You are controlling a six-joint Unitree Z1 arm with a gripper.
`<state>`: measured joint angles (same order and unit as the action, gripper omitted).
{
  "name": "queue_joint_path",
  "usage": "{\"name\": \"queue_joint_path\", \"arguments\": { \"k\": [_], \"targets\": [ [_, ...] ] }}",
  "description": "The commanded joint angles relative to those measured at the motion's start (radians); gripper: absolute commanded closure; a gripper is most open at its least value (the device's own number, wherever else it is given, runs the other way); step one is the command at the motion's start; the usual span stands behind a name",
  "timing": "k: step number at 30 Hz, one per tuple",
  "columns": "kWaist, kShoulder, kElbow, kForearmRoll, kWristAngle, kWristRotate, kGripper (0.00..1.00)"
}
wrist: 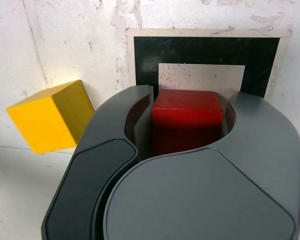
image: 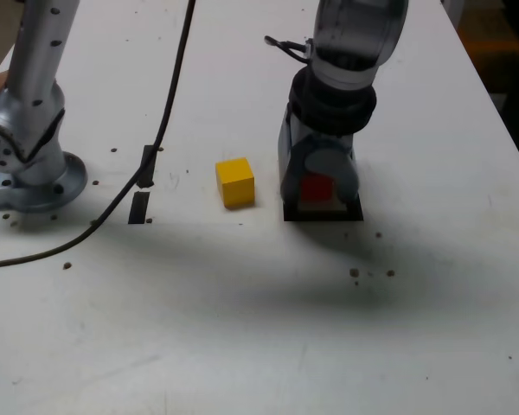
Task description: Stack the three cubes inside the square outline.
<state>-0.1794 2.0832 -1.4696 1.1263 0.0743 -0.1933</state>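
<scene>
Red cube point(wrist: 187, 122): within the outline point(wrist: 205, 50), over its centre; whether it sits on the white or on something else, cannot tell. Gripper point(wrist: 191, 107) straddles it, jaws apart, narrow gaps at the cube's sides, no clamp seen. Yellow cube point(image: 235, 183): outside the outline, near it on the exterior view's left, upright on the table point(image: 199, 303). Green cube not seen.

Handling, by judgement: cubes likely light, stiff, hard to damage; smooth painted faces could slip in a skewed grip. Take yellow mid-height across two opposite faces, jaws turned square to it, top kept level.
</scene>
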Motion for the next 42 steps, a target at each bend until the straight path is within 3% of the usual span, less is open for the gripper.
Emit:
{"name": "queue_joint_path", "arguments": {
  "k": [1, 4, 8, 13, 18, 29, 32, 42],
  "targets": [
    [0.001, 0.004, -0.001, -0.006, -0.005, 0.004, 0.33],
    [0.001, 0.002, 0.001, -0.014, -0.009, 0.009, 0.13],
    [0.002, -0.008, 0.004, -0.014, -0.005, 0.009, 0.01],
    [0.002, -0.055, -0.004, 0.026, 0.019, -0.007, 0.00],
    [0.024, -0.191, 0.026, 0.136, 0.102, -0.038, 0.00],
    [0.128, -0.245, 0.069, 0.151, 0.167, 0.070, 0.00],
    [0.159, -0.270, 0.127, 0.155, 0.147, 0.096, 0.00],
    [0.060, -0.371, 0.279, 0.120, -0.051, 0.075, 0.00]
  ]
}}
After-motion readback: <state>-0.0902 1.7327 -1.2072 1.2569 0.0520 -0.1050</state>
